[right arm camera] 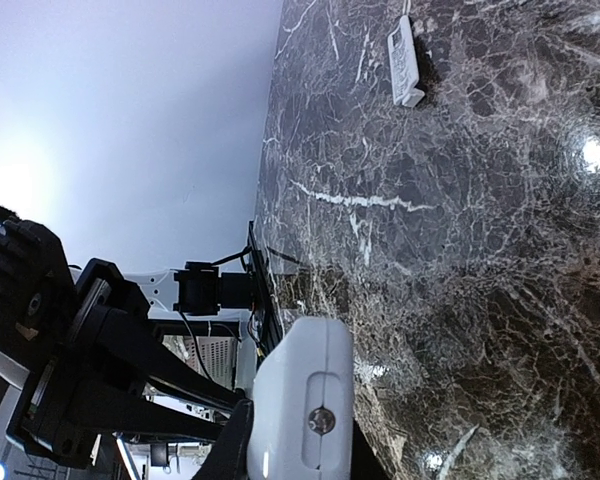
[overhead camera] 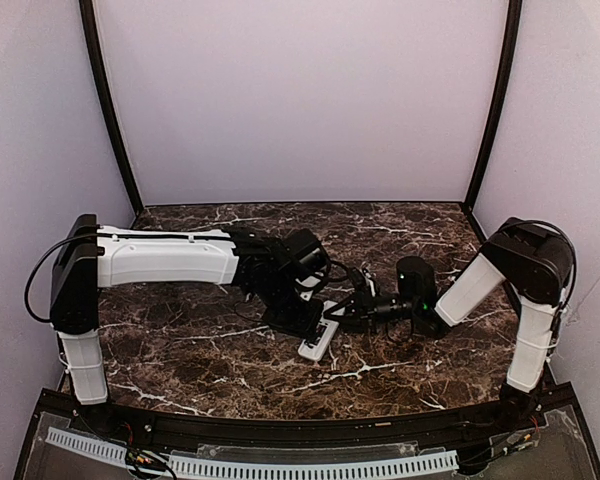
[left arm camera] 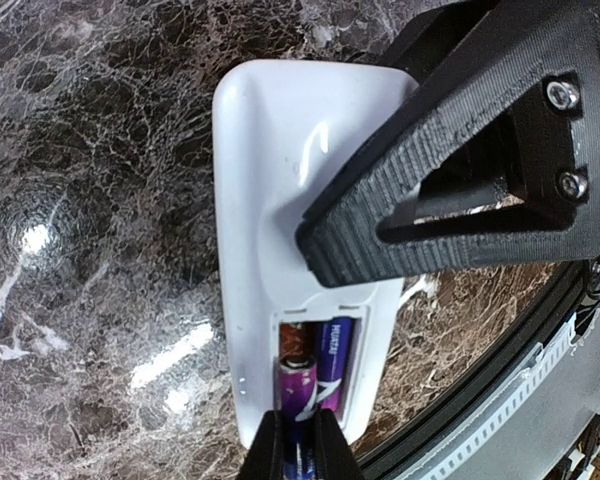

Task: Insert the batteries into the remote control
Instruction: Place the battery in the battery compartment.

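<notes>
The white remote control [left arm camera: 270,180] is held back up above the marble table, its battery bay open at the near end. One bluish-purple battery [left arm camera: 337,355] lies in the bay's right slot. My left gripper [left arm camera: 298,425] is shut on a second purple battery [left arm camera: 302,385], whose front end is tipped into the left slot. My right gripper [right arm camera: 295,445] is shut on the remote's other end [right arm camera: 305,400], and its black finger [left arm camera: 460,200] crosses the remote in the left wrist view. In the top view the remote [overhead camera: 318,342] sits between both grippers.
A small white oblong piece [right arm camera: 407,62] lies on the table [overhead camera: 200,350] farther off in the right wrist view. The black front rail [left arm camera: 500,400] runs close beside the remote. Purple walls enclose the table's back and sides.
</notes>
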`<action>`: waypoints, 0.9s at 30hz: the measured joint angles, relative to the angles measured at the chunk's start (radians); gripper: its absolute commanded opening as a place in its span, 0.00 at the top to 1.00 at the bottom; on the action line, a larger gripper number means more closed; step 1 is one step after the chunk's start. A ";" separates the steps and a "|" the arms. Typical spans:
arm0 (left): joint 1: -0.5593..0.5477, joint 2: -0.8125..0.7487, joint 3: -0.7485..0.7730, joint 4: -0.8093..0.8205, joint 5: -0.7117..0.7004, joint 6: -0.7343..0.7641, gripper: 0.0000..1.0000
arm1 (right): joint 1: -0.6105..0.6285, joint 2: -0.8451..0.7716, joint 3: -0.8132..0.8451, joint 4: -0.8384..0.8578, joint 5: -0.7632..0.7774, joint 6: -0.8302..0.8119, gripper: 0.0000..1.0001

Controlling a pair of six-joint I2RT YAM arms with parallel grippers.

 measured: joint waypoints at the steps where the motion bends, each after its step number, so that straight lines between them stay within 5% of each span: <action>1: 0.000 0.005 0.005 -0.005 -0.002 -0.002 0.95 | 0.002 0.003 0.000 0.003 0.002 0.002 1.00; 17: -0.002 0.043 0.058 -0.076 -0.021 -0.008 0.79 | 0.005 0.014 0.000 0.028 0.008 0.020 1.00; 27: -0.002 0.050 0.074 -0.093 -0.014 -0.007 0.80 | 0.007 0.014 0.000 0.034 0.002 0.020 1.00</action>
